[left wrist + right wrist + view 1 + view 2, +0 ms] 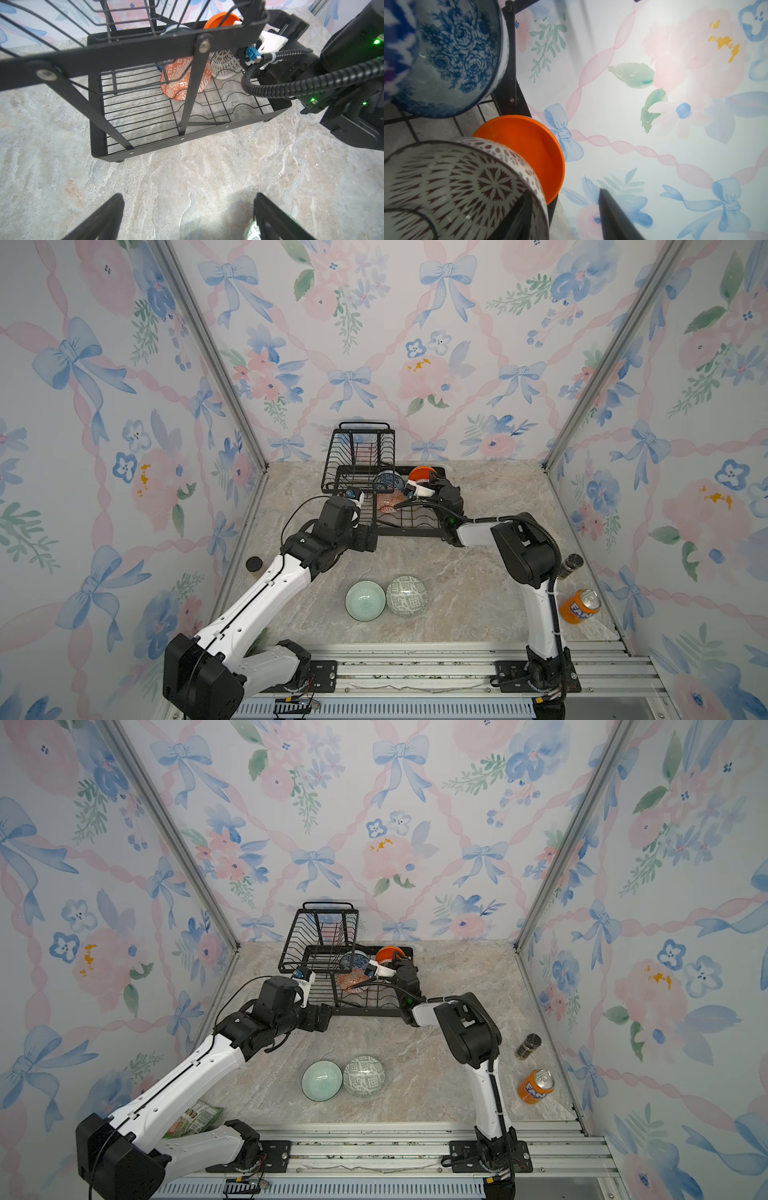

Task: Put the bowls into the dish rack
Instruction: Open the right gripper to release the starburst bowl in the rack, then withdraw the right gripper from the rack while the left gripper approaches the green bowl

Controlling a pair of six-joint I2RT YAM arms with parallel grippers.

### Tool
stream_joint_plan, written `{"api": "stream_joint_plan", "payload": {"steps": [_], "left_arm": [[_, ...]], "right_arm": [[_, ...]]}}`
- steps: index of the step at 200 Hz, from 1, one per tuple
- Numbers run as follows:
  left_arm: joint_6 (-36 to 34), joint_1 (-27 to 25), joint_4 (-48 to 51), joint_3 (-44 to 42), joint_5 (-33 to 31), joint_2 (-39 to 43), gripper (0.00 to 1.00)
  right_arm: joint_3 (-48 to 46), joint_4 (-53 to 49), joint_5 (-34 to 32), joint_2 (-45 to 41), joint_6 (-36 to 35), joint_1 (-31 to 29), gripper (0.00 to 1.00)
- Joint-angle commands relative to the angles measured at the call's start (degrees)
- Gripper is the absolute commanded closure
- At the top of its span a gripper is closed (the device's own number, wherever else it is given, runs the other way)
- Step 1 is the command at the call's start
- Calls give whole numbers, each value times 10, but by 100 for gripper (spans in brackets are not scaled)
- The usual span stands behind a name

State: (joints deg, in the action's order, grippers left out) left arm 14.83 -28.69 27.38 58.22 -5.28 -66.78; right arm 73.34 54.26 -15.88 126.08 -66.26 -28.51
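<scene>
right gripper [565, 192], released astride the white lattice bowl [456, 187] rim: withdraw toward three o'clock, sparing orange bowl [525, 145] at twelve.

At table [478, 593] 12 o'clock: dish rack [409, 532], raised basket [359, 448] over its 9 o'clock half. In lower tray [207, 132], 1 o'clock corner: plain bowl [422, 473]; floral bowl [388, 480] at its 9 o'clock; lattice bowl [225, 64] and geometric bowl [388, 502] in front of those. Table 6 o'clock: ringed bowl [365, 600] touching maze bowl [407, 596] at its 3 o'clock. Soda can [579, 605] at table 4 o'clock, jar [570, 566] just behind.
</scene>
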Motion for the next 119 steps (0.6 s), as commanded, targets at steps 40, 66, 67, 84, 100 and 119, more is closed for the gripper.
{"api": "stream_joint_plan", "payload": {"steps": [40,66,67,84,100,119], "left_arm": [[-4,4,4,0,5,8,2],[-3,4,4,-2,4,9,2],[-3,4,4,-3,4,9,2],[-3,4,3,-4,3,10,2],[-3,4,4,-5,2,10,2],[-2,4,3,-7,3,11,2]], "right_arm": [[-9,16,-22,-46,29,1,3],[-22,9,-27,-70,52,2,3],[-23,9,-27,-71,53,2,3],[-31,-7,-33,-90,70,3,3],[-36,-29,-42,-113,97,1,3],[-43,-69,-52,-147,141,-2,3]]}}
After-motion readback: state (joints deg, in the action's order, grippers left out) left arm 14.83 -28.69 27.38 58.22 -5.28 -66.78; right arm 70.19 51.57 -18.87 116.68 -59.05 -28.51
